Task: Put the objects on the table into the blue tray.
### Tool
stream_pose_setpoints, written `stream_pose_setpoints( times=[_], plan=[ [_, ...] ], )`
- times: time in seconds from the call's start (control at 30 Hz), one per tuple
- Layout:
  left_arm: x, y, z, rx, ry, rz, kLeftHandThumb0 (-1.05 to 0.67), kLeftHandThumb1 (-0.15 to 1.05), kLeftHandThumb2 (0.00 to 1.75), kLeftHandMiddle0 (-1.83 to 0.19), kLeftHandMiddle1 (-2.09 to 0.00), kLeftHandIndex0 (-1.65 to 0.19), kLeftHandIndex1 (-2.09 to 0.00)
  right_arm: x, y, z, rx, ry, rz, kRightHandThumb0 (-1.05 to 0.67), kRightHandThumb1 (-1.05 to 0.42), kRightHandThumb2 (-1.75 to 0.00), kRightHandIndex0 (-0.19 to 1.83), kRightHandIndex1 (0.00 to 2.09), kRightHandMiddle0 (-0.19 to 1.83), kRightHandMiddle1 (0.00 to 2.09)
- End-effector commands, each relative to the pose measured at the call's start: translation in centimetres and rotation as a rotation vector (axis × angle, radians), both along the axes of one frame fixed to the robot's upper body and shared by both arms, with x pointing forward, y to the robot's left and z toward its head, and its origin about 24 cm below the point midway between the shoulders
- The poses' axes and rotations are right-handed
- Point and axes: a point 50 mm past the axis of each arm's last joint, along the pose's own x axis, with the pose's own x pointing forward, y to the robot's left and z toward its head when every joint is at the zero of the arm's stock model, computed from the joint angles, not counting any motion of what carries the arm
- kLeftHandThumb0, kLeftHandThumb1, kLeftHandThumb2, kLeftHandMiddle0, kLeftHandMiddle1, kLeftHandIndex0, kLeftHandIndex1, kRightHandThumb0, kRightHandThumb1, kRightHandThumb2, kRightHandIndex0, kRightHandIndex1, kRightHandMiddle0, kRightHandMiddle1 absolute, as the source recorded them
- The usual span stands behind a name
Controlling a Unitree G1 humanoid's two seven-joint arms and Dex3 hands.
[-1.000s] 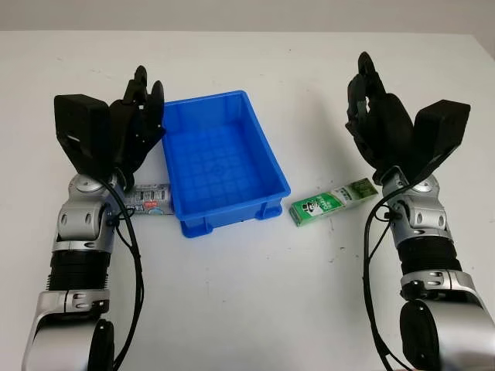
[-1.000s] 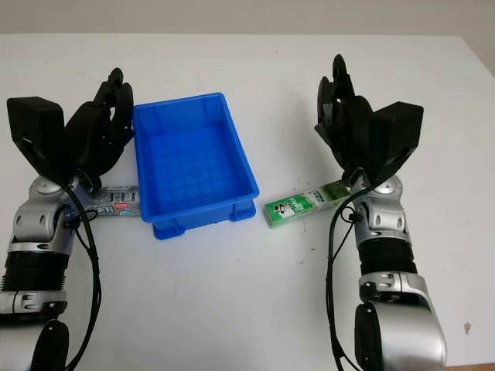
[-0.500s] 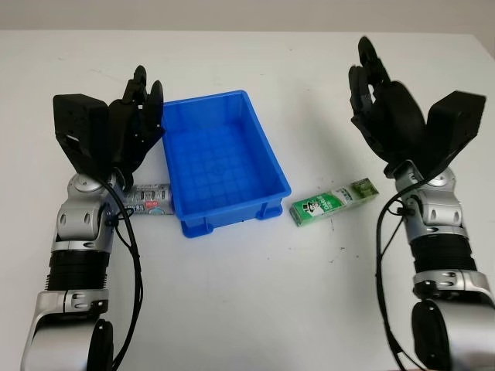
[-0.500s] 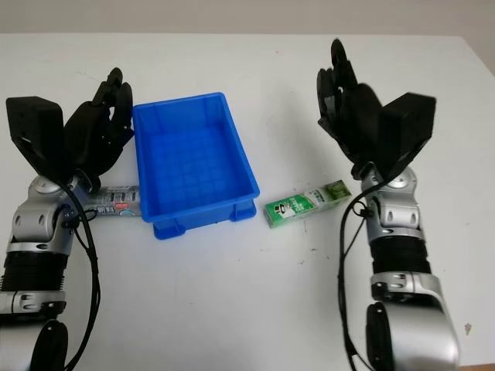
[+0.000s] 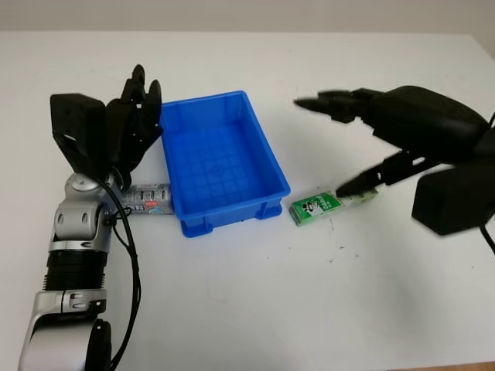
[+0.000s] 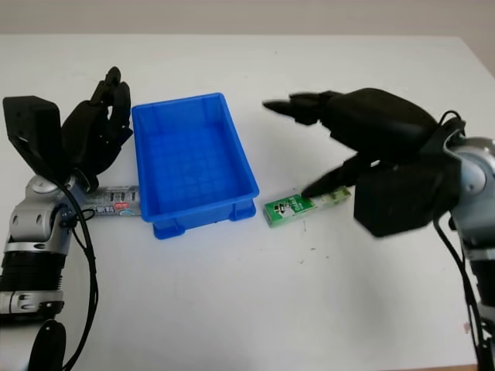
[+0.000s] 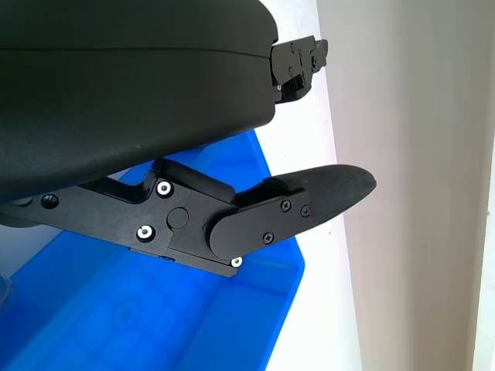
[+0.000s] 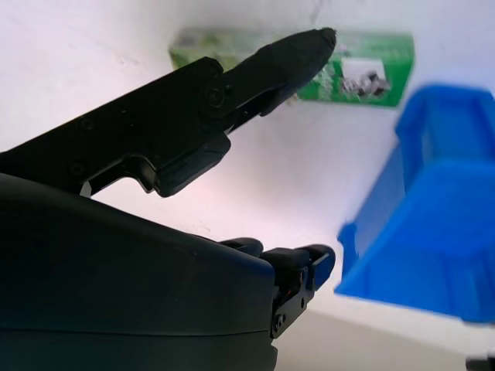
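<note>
The blue tray (image 5: 207,101) stands left of the table's middle with nothing inside it. A green box (image 5: 319,205) lies flat just right of its front corner. My right hand (image 5: 319,147) is open and reaches in from the right above the box, with one fingertip (image 8: 305,45) high over it. The box (image 8: 370,68) and the tray's corner (image 8: 437,232) also appear in the right wrist view. A silver and red tube (image 5: 148,199) lies against the tray's left wall. My left hand (image 5: 138,108) is open, held upright above the tube beside the tray (image 7: 155,325).
White table (image 5: 255,301) extends in front of the tray and behind it. The table's far edge runs along the back.
My right hand has swung from upright at the right side to reaching leftward and down over the green box. The left hand, tray, box and tube have stayed put.
</note>
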Motion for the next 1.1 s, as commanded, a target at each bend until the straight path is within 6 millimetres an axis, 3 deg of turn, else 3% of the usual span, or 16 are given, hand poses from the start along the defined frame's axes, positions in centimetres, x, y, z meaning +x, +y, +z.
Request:
stream_pose_setpoints(
  times=[0.0,0.37,0.6,0.63,0.67,0.7,0.8,0.83,0.93,0.97,1.03,1.07],
  plan=[
    [-0.1,0.1,0.1,0.002,-0.005,0.002,-0.69,1.05,0.74,0.19,0.00,0.19,0.00,-0.5,0.0,0.0,-0.043,-0.002,-0.001,-0.65,-0.74,-0.04,0.34,0.12,0.36,0.08],
    [-0.3,0.2,0.1,-0.007,-0.005,0.006,-0.68,1.05,0.73,0.19,0.00,0.19,0.00,-1.7,0.5,-1.9,-0.196,0.015,0.037,-0.61,-0.78,-0.06,0.41,0.12,0.41,0.07],
    [-0.4,0.3,0.0,-0.003,-0.002,0.009,-0.68,1.05,0.72,0.19,0.00,0.19,0.00,-1.2,0.7,-5.1,-0.206,-0.036,0.044,-0.48,-0.84,-0.07,0.60,0.21,0.53,0.11],
    [-0.4,0.3,0.0,-0.002,-0.002,0.009,-0.68,1.05,0.72,0.19,0.00,0.19,0.00,-1.0,0.6,-5.6,-0.201,-0.056,0.048,-0.46,-0.86,-0.06,0.60,0.29,0.54,0.11],
    [-0.4,0.2,0.0,-0.001,-0.002,0.008,-0.68,1.05,0.72,0.19,0.00,0.19,0.00,-0.9,0.5,-5.9,-0.186,-0.078,0.056,-0.45,-0.88,-0.06,0.52,0.53,0.56,0.12],
    [-0.4,0.2,0.0,-0.001,-0.002,0.008,-0.68,1.05,0.72,0.19,0.00,0.19,0.00,-0.7,0.5,-6.2,-0.175,-0.093,0.062,-0.44,-0.90,-0.06,0.38,0.95,0.59,0.15],
    [-0.4,0.2,0.0,-0.006,-0.001,0.007,-0.68,1.05,0.72,0.19,0.00,0.19,0.00,-0.3,0.3,-6.7,-0.162,-0.133,0.071,-0.44,-0.94,-0.06,0.22,1.54,0.62,0.24],
    [-0.4,0.2,0.0,-0.004,0.000,0.007,-0.67,1.05,0.72,0.19,0.00,0.19,0.00,0.0,0.3,-6.7,-0.155,-0.141,0.074,-0.46,-0.98,-0.06,0.21,1.72,0.55,0.45],
    [-0.5,0.2,-0.1,0.002,0.001,0.005,-0.67,1.05,0.72,0.19,0.00,0.19,0.00,0.4,0.2,-6.8,-0.137,-0.182,0.088,-0.52,-1.04,-0.09,0.33,1.92,0.31,1.23],
    [-0.5,0.2,-0.1,0.004,0.002,0.006,-0.67,1.05,0.72,0.19,0.00,0.19,0.00,0.6,0.2,-6.8,-0.129,-0.215,0.098,-0.53,-1.04,-0.11,0.38,1.95,0.32,1.31],
    [-0.5,0.2,-0.2,0.010,0.007,0.009,-0.67,1.05,0.72,0.19,0.00,0.19,0.00,0.9,0.1,-6.6,-0.139,-0.264,0.103,-0.54,-1.05,-0.24,0.66,2.06,0.38,1.90],
    [-0.5,0.2,-0.2,0.013,0.009,0.010,-0.67,1.05,0.72,0.19,0.00,0.19,0.00,1.0,0.1,-6.5,-0.150,-0.280,0.102,-0.55,-1.05,-0.27,0.74,2.08,0.44,1.99]
  ],
)
